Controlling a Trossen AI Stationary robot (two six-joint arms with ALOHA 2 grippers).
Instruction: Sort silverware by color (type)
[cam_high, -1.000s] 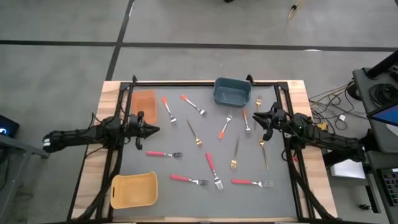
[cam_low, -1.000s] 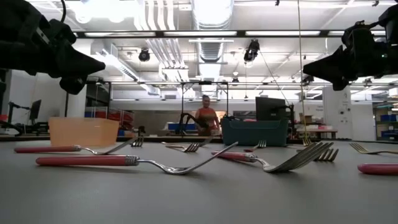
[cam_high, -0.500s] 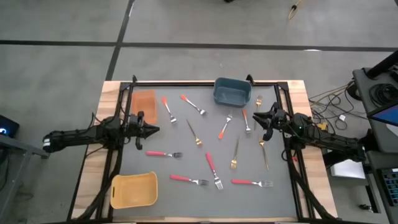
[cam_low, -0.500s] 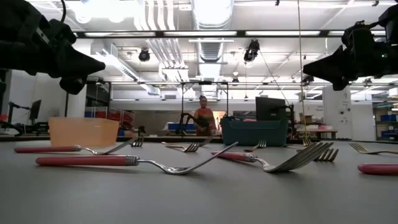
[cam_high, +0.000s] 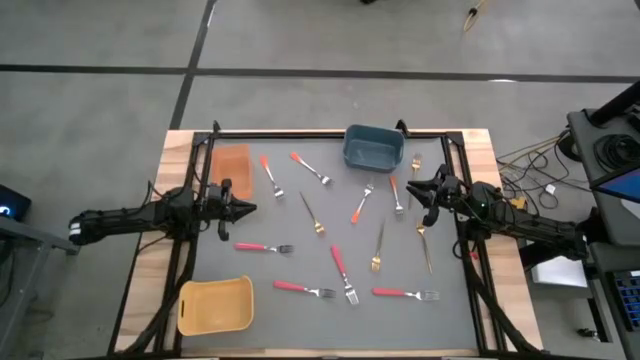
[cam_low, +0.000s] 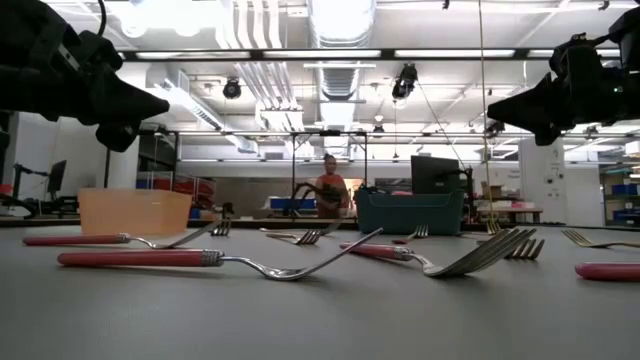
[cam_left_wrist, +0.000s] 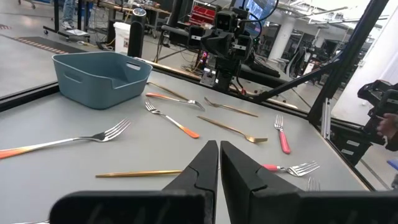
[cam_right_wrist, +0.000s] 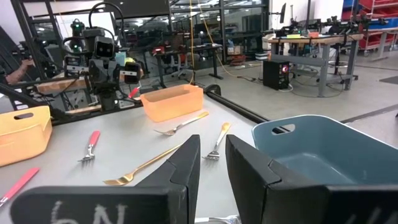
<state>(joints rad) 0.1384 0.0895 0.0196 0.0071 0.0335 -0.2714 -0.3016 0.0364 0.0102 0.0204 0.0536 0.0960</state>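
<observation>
The silverware lies scattered flat on the grey mat (cam_high: 320, 320). Pink-handled forks (cam_high: 262, 247) (cam_high: 343, 272) lie toward the near side. Orange-handled forks (cam_high: 270, 175) (cam_high: 361, 203) lie toward the far side, and thin gold ones (cam_high: 311, 213) (cam_high: 378, 247) lie in the middle. My left gripper (cam_high: 250, 208) (cam_left_wrist: 219, 144) hovers level over the mat's left edge, shut and empty. My right gripper (cam_high: 412, 186) (cam_right_wrist: 211, 140) hovers level over the right side, near an orange-handled fork (cam_high: 395, 192). Its fingers stand slightly apart with nothing between them.
A blue-grey bin (cam_high: 372, 147) stands at the far edge. An orange bin (cam_high: 232, 162) stands at the far left and a yellow bin (cam_high: 214, 304) at the near left. A black frame (cam_high: 330, 132) borders the mat. A person stands far behind the table (cam_low: 328, 190).
</observation>
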